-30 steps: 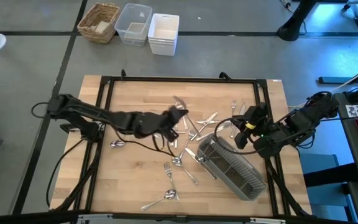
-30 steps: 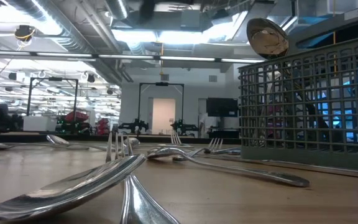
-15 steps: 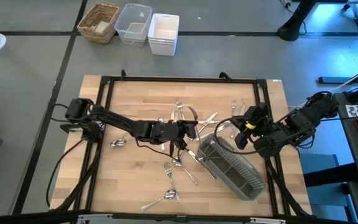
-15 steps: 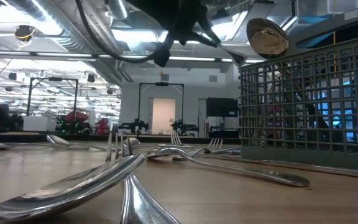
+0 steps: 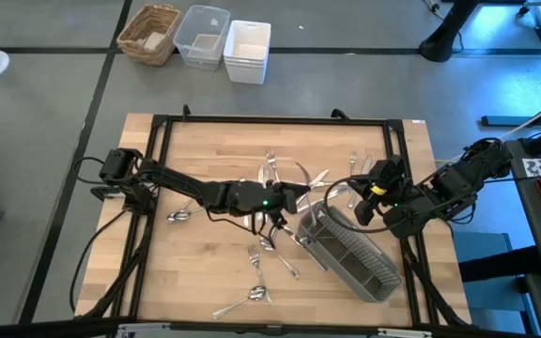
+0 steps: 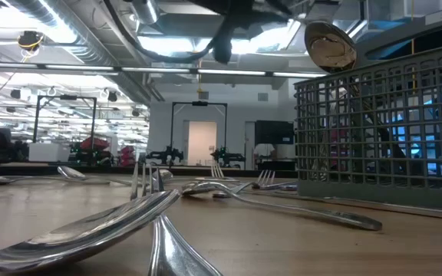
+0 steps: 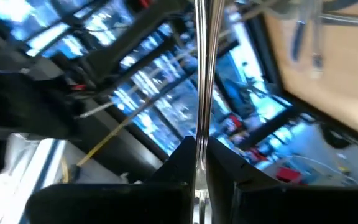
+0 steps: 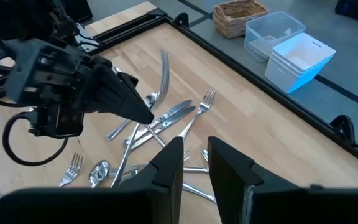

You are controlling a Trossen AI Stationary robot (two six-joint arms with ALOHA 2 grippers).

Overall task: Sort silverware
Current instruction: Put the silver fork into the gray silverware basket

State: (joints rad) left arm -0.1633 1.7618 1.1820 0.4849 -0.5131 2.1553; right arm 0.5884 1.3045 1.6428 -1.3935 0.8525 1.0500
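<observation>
left claw (image 5: 294, 195) moved toward caddy (image 5: 350, 252), clamped on fork (image 8: 165, 73), handle in view.

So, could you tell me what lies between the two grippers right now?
In the high view, the caddy's upper end and loose silverware lie between left gripper and right gripper.

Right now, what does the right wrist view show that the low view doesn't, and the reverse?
Right wrist only: the left pincer over the pile, shut on a piece of silverware; the open right pincer waiting near the table's edge; the wicker basket and plastic bins. Low only: the grey caddy with a spoon standing in it. Both: part of the left arm, and loose forks on the wooden table.
</observation>
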